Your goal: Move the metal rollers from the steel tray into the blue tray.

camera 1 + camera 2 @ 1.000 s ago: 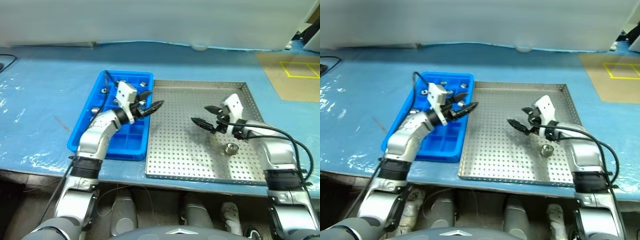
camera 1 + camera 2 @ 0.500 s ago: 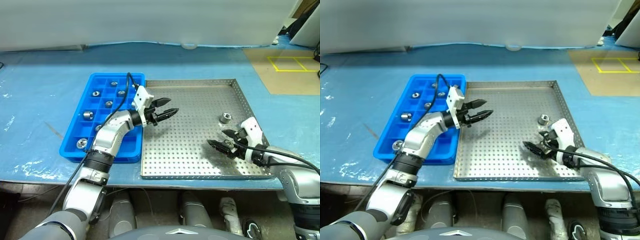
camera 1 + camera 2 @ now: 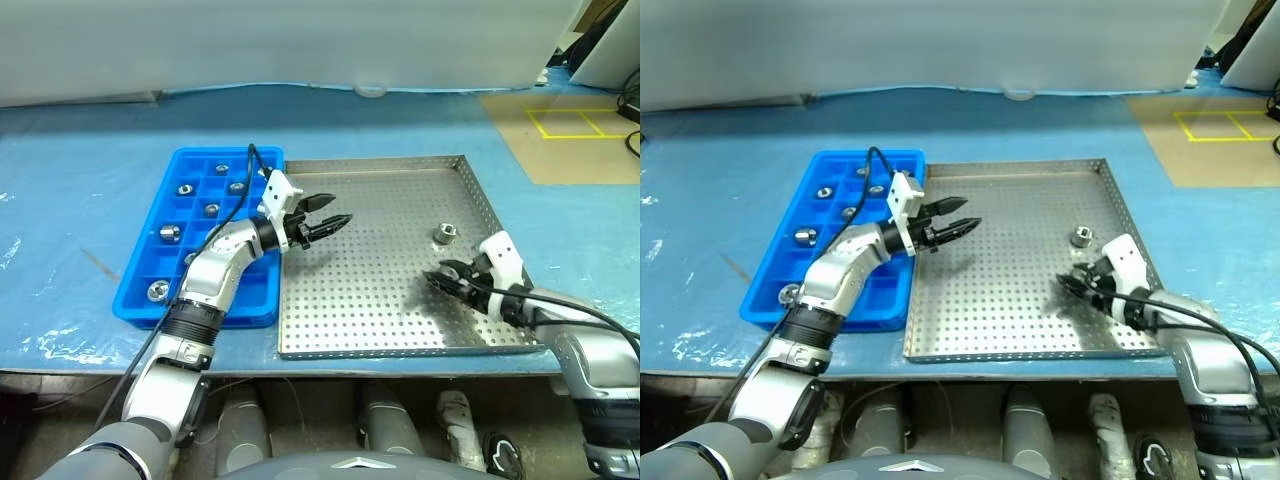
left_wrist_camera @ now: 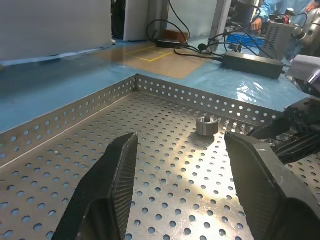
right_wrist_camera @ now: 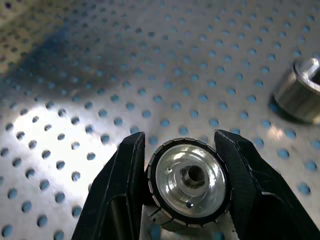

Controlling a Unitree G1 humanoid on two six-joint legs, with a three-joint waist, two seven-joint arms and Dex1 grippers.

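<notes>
Steel tray (image 3: 380, 335): right tool (image 5: 186, 200) clamped on roller (image 5: 188, 180) for carrying to blue tray (image 3: 140, 255); left tool (image 4: 180, 185) apart, empty.

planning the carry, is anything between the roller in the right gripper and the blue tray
The right gripper is shut on a shiny ridged metal roller. The open left gripper hovers over the perforated steel tray, beside the blue compartment tray, on that path.

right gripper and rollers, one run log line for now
right gripper: shut on roller | left gripper: open, empty | loose roller: steel tray
</notes>
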